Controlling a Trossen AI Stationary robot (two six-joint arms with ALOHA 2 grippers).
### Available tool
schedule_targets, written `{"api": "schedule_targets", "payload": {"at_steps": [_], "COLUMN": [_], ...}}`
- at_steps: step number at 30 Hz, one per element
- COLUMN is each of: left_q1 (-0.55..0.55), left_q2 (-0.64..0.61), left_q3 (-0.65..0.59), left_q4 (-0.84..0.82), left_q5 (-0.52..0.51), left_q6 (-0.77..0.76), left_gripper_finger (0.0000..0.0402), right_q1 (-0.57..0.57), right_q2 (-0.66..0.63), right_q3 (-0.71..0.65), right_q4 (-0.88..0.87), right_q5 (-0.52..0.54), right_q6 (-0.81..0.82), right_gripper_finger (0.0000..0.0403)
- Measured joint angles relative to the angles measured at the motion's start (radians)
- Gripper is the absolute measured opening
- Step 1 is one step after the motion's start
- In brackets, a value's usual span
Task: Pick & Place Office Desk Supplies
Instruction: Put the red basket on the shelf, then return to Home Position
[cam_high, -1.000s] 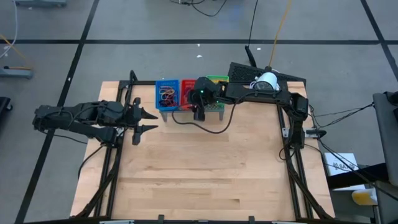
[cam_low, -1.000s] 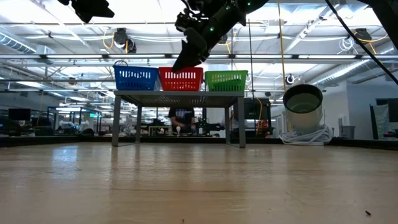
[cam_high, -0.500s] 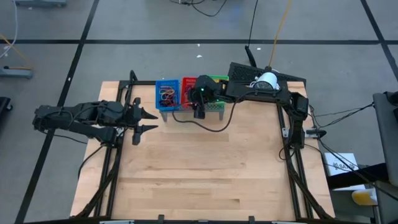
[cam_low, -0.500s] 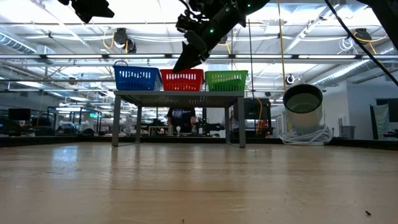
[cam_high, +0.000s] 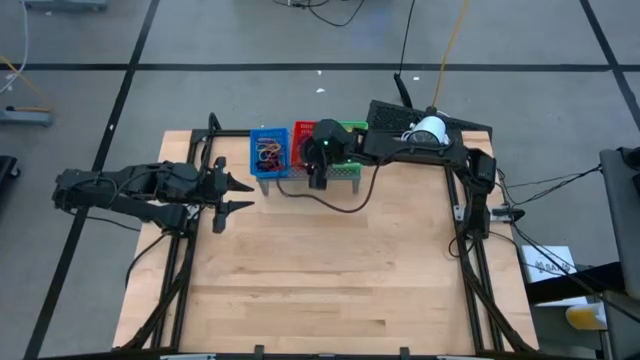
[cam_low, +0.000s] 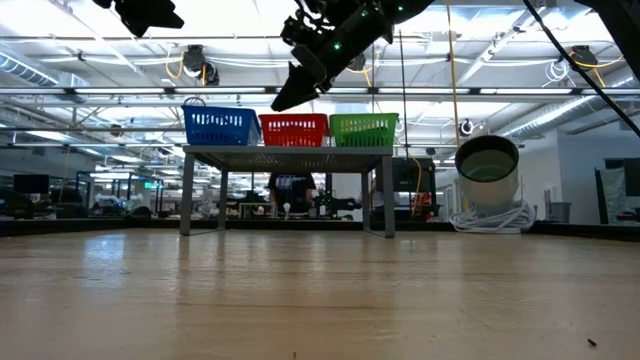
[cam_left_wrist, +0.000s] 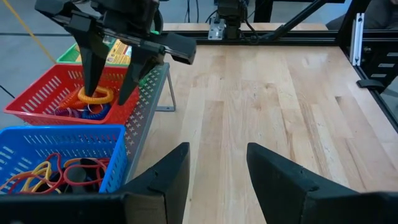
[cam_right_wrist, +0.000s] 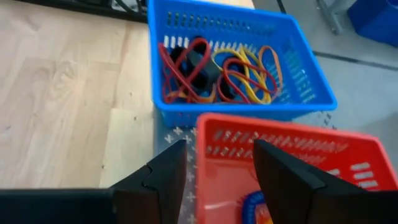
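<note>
1. We see the left gripper (cam_high: 228, 194) hanging over the table's left edge, well apart from the rack (cam_left_wrist: 147, 99). Its jaws are parted and hold nothing. There is little risk on that side.

2. The right gripper (cam_left_wrist: 111, 76) is above the red basket (cam_left_wrist: 38, 99), fingers spread apart, and we see nothing between them. We judge the main hazards are these:
   - A fingertip could catch the mesh wall and drag or tip the basket off the rack.
   - A band could snag on a finger and be carried out when the arm lifts.

3. The blue basket (cam_right_wrist: 311, 81) is leftmost on the rack. It holds a tangle of bands (cam_right_wrist: 249, 65), red, yellow and orange, with some dark pieces among them.

4. The red basket, in the middle, holds an orange loop (cam_left_wrist: 96, 95) lying on purple and blue ones, just under the right gripper's fingers.

5. The green basket (cam_low: 363, 129) is rightmost. A yellow-and-green packet (cam_left_wrist: 116, 52) shows inside it, mostly hidden by the arm; we cannot tell how many lie there.

6. No supplies lie on the bare table (cam_high: 320, 270).
</note>
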Motion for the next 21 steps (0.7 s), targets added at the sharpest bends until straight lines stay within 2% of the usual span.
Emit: {"api": "schedule_targets", "payload": {"at_steps": [6,11,13,18,21], "left_q1": [0.000,0.000,0.000,0.000,-0.002], "left_q2": [0.000,0.000,0.000,0.006,0.006], "left_q3": [0.000,0.000,0.000,0.000,0.000], "left_q4": [0.000,0.002,0.013,0.075,0.102], "left_q5": [0.000,0.000,0.000,0.000,0.027], "left_q6": [0.001,0.006,0.006,0.003,0.026], "left_gripper_finger": [0.0170,0.0170,0.0170,0.0170,0.0170], "right_q1": [0.023,0.056,0.080,0.168,0.229], "right_q2": [-0.022,-0.102,-0.135,-0.198,-0.238], "right_q3": [-0.002,-0.002,-0.002,-0.041,-0.096], "right_q4": [0.008,0.010,0.011,0.003,-0.074], "right_q5": [0.000,0.000,-0.014,-0.135,-0.099], "right_q6": [-0.009,-0.003,0.025,0.089,0.118], "right_gripper_finger": [0.0178,0.0182,0.0182,0.0179,0.0180]}}
